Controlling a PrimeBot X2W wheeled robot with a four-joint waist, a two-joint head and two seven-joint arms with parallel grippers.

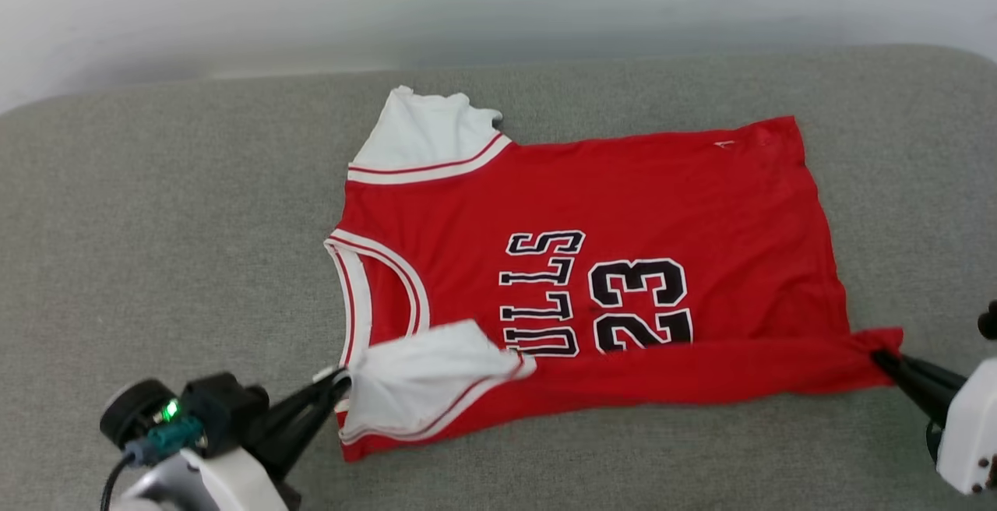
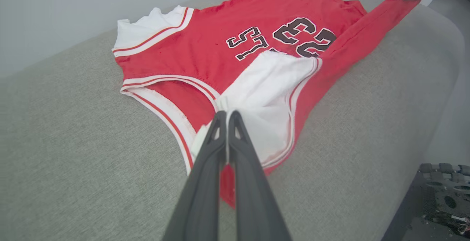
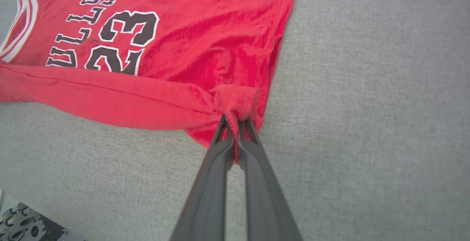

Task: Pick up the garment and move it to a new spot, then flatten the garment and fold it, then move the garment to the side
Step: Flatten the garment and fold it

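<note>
Head view: the red number-23 jersey (image 1: 592, 207) is spread on the grey cushion (image 1: 156, 223).
Its white sleeve (image 1: 420, 375) is pinched by the left gripper (image 1: 339, 381) and its hem corner (image 1: 876, 340) by the right gripper (image 1: 880, 357), both pressed together.

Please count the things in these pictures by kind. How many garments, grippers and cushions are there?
Garments: 1, the garment
Grippers: 2, the left gripper and the right gripper, both shut on the garment
Cushions: 1, the grey cushion
Total: 4
</note>
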